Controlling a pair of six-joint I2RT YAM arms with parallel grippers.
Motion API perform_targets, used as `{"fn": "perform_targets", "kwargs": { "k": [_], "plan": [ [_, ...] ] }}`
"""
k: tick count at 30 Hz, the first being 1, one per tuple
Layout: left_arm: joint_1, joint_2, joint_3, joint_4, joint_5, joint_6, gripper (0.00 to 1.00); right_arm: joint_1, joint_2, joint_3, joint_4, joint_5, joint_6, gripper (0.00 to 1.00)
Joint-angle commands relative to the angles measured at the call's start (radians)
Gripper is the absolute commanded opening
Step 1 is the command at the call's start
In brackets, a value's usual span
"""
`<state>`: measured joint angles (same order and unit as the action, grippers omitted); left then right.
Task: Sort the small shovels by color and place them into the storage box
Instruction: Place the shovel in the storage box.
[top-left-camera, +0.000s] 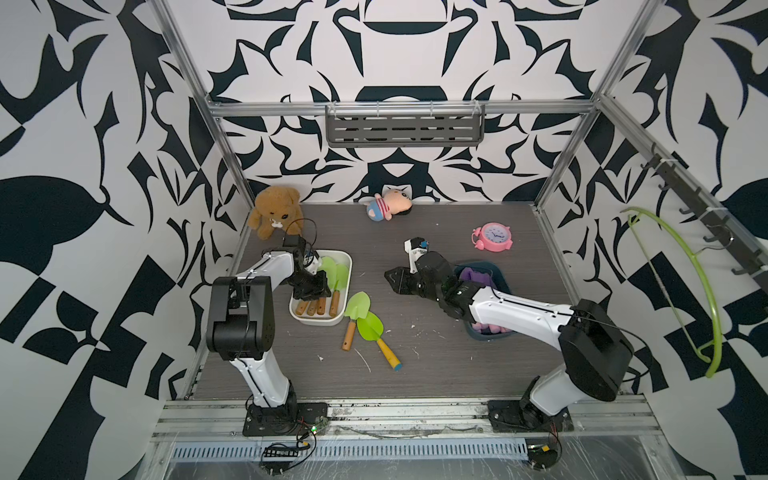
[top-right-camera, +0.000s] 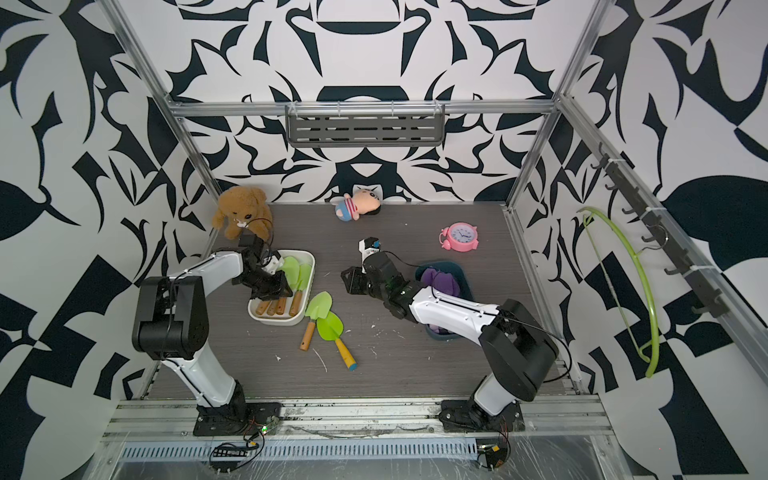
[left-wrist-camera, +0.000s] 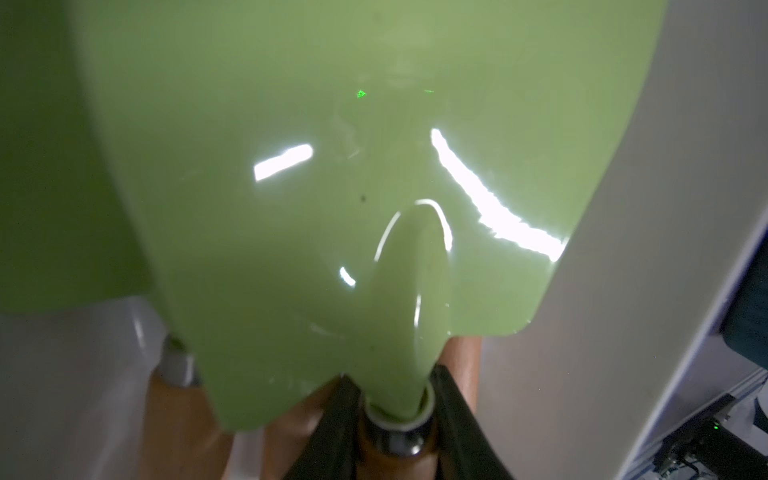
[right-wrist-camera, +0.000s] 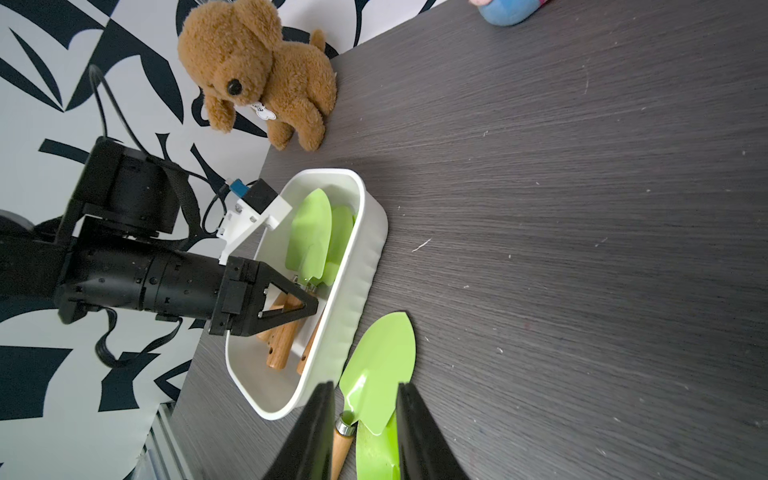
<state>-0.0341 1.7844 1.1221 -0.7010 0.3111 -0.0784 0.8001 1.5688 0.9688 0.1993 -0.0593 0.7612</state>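
Wide grey table (top-left-camera: 457, 365), two boxes on it: a white box (top-left-camera: 316, 322) on the left arm's side, a dark blue box (top-left-camera: 488, 337) partly under the right arm. Purple shovels (top-left-camera: 473, 275) sit in the blue one. Green shovels (top-left-camera: 338, 274) lie in the white one, blades to the far end, brown handles to the near end. Sorting looks well along: just two loose ones are out on the open table between the boxes, a brown-handled shovel (top-left-camera: 356, 307) and a yellow-handled shovel (top-left-camera: 371, 326). They touch at the blades, and which lies on top I can't tell.

The step in hand is a green one going into the white box. The left gripper (right-wrist-camera: 309, 307) is down inside it, over the handles. The left wrist view fills with one green blade (left-wrist-camera: 332, 187), black fingers (left-wrist-camera: 455, 419) tight either side of its handle collar — clamped or just let go, I cannot tell. The top views hide that spot under the gripper body.

The right gripper (top-left-camera: 390, 279) hovers over bare table, jaws apart, nothing held. Its wrist view shows the loose pair through the gap, but only the top views show the blue box's contents.

Next, I'd judge, the left must lift clear of the box — then a clean pinch on one loose handle.
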Motion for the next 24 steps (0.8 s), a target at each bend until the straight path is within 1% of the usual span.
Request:
{"fn": "perform_targets", "kwargs": {
  "k": [1,4,11,14,17,21,24],
  "plan": [
    [-0.003,0.025,0.030,-0.038,0.000,0.012,0.32,-0.001,-0.031,0.008,-0.017,0.013,-0.029,0.31],
    [-0.006,0.026,0.030,-0.043,-0.003,0.014,0.39,-0.002,-0.036,0.011,-0.044,0.017,-0.042,0.30],
    [-0.017,0.007,0.034,-0.048,-0.018,0.018,0.42,0.002,-0.050,0.025,-0.119,0.023,-0.071,0.30],
    [-0.018,-0.032,0.031,-0.046,-0.020,0.021,0.48,0.011,-0.049,0.050,-0.184,0.028,-0.095,0.30],
    [-0.018,-0.081,0.023,-0.039,-0.011,0.033,0.54,0.031,-0.041,0.096,-0.289,0.038,-0.135,0.30],
    [-0.018,-0.149,0.008,-0.043,0.038,0.068,0.63,0.066,-0.020,0.177,-0.483,0.056,-0.193,0.30],
    [-0.017,-0.198,-0.003,-0.048,0.081,0.103,0.67,0.093,-0.004,0.230,-0.618,0.054,-0.219,0.30]
  ]
}}
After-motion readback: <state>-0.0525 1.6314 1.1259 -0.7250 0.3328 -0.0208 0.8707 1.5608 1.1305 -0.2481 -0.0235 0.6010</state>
